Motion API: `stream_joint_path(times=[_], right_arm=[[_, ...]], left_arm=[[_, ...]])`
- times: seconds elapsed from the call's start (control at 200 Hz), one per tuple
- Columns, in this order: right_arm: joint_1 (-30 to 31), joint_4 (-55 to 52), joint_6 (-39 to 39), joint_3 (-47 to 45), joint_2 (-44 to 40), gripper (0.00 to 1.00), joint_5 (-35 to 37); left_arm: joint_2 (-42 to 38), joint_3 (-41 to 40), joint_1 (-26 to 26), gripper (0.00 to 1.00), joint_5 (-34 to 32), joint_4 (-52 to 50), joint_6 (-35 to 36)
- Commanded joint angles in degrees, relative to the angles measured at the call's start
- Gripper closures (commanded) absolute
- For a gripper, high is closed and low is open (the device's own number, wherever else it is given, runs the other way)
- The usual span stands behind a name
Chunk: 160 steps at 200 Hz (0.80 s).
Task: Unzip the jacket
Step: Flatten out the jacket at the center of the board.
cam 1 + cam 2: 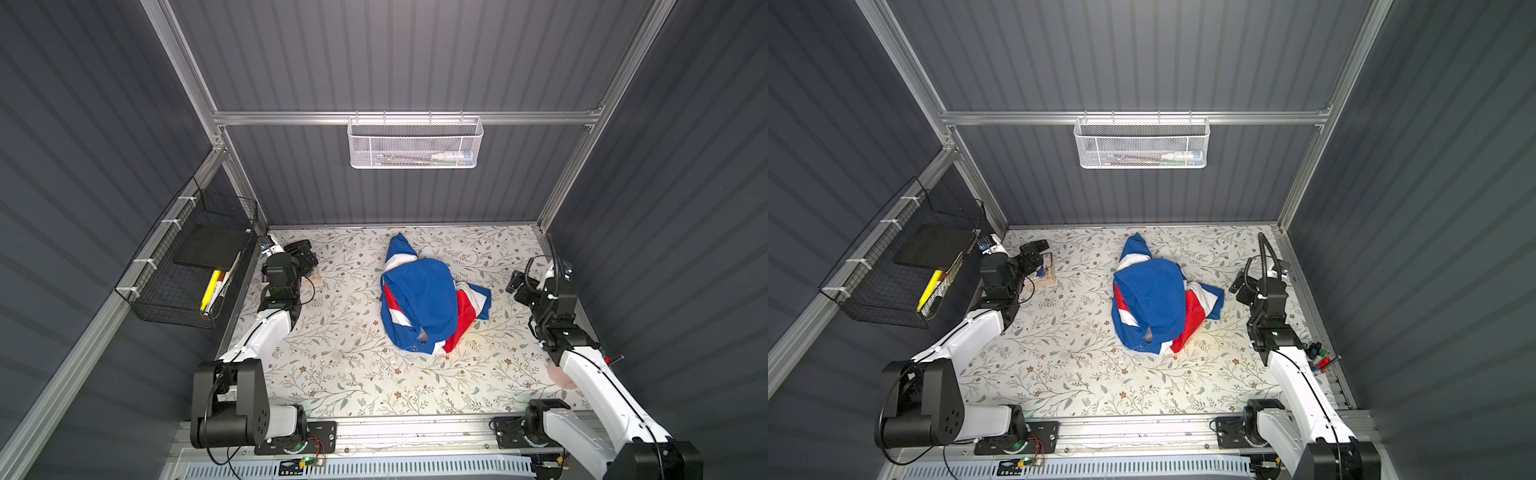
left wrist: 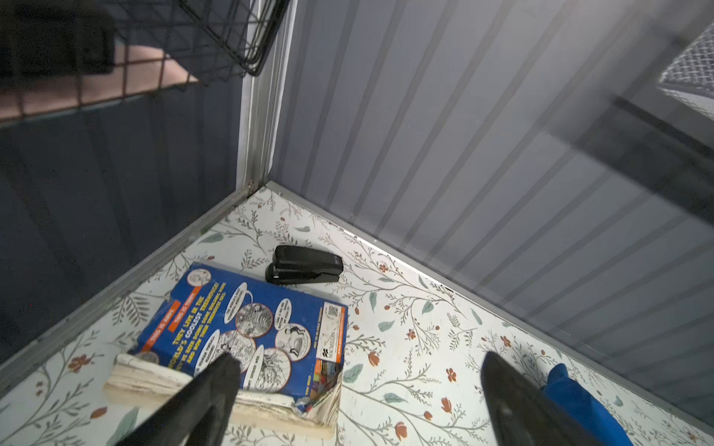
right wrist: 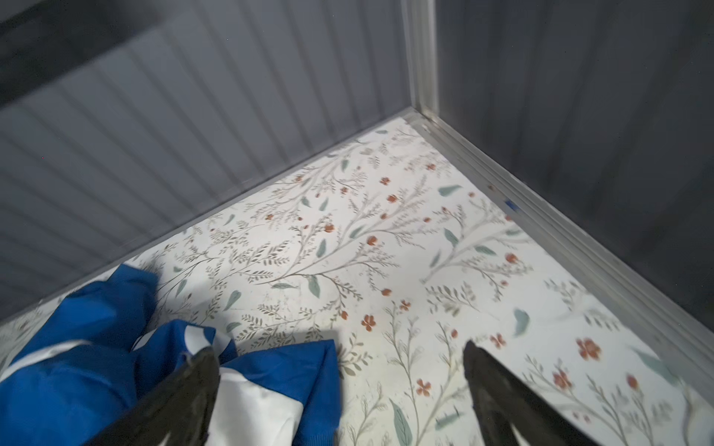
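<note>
My left tool (image 2: 363, 365) stands wide, its two black fingers (image 2: 222, 376) far apart with nothing between them. In both top views it hangs near the far left corner of the surface (image 1: 303, 253) (image 1: 1034, 254). Under it lies a thick blue paperback book with cartoon bubbles on its cover (image 2: 247, 320), flat on the surface. A black stapler (image 2: 305, 264) lies just beyond the book, toward the corner, close to it but apart.

My right tool (image 3: 339, 351) is just as wide and also empty. One finger (image 3: 193, 382) crosses in front of blue and white cloth in the wrist view. The top views show the tool (image 1: 517, 284) (image 1: 1241, 286) just beside the cloth with a gap, not touching.

That cloth is the small royal-blue hooded jacket with red and white panels (image 1: 419, 299) (image 1: 1152, 299). It lies crumpled in a heap at the middle of the white floral-patterned surface (image 1: 340, 374), between the two arms and somewhat nearer the right one. I cannot make out the zipper line in the folds.

On the left wall hangs a black wire basket (image 1: 232, 208) holding a yellow marker (image 1: 210, 289). A white mesh basket (image 1: 415, 143) hangs on the back wall.
</note>
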Motion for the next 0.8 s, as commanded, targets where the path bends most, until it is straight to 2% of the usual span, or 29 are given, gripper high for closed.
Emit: stream_joint_path(times=[0.0,0.07,0.215,0.335,0.61,0.75,0.795], right_arm=[[-0.4,-10.3,8.2,3.7,1.5,0.01,2.7],[-0.4,-10.2,7.6,4.1,3.0,0.01,-3.7],[-0.3,-10.7,7.6,6.3,6.4,0.01,-23.6],[2.1,-14.4,7.0,9.1,9.8,0.01,-33.1],[11.4,-17.5,-2.4,10.9,11.4,0.02,-39.3],[13.7,-16.4,-4.3,15.0,14.9,0.03,-39.2],[14.1,-15.7,-4.8,16.6,18.6,0.04,-40.1]], left_arm=[[1.8,6.0,0.3,0.01,4.4,-9.0,-1.2],[3.6,9.1,-2.7,0.01,6.7,-13.5,-0.1],[2.5,10.3,-11.4,0.01,5.9,-19.3,-0.4],[-0.3,7.5,-17.1,0.01,8.6,-20.7,-1.8],[-6.8,-3.4,-27.2,0.01,14.8,-15.2,-5.7],[-2.9,-3.5,-30.4,0.01,18.7,-9.0,-3.8],[-0.4,-2.1,-30.4,0.01,20.2,-7.6,-3.6]])
